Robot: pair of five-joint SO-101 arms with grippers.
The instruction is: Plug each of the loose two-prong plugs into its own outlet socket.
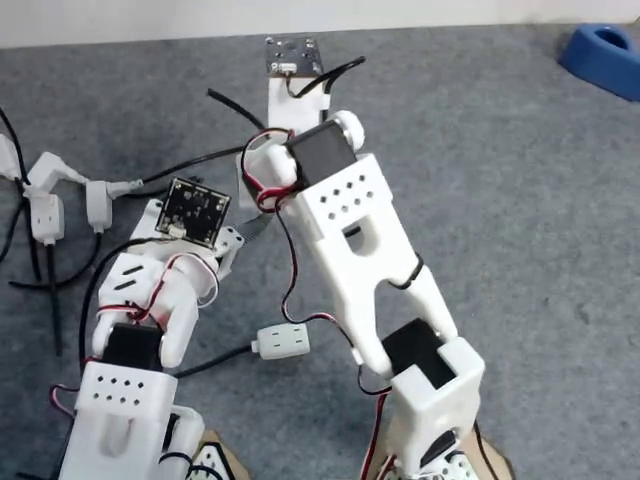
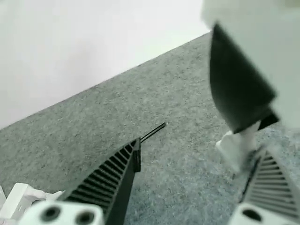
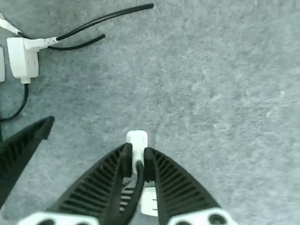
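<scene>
Plug [image 3: 136, 139], white and two-pronged by the task's account, sits pinched in the right gripper [image 3: 137, 151]. The gripper's black ribbed fingers are drawn narrow against the plug's sides. A black cord [image 3: 137, 183] runs back from the plug between the fingers. The plug's end pokes out past the fingertips over grey carpet [image 3: 225, 84]; whether it touches the carpet I cannot tell. One dark finger of the other arm [image 3: 23, 145] stands just beside this gripper.

Well apart from the held plug, a socket block [image 3: 21, 58] lies on the carpet. A second plug [image 3: 40, 43] is seated at one end of it, and black cords trail away.

The left gripper [image 2: 199, 147] hangs over the same carpet with its fingers spread wide. A cord end [image 2: 154, 131] lies just beyond one fingertip.

From above, the right arm [image 1: 350, 220] stretches toward the far middle of the table. The left arm [image 1: 150, 300] stays lower beside it. Between the two arms a loose socket [image 1: 282, 341] lies flat, its cord leading off under the left arm. A blue object [image 1: 603, 55] rests at the far corner.
</scene>
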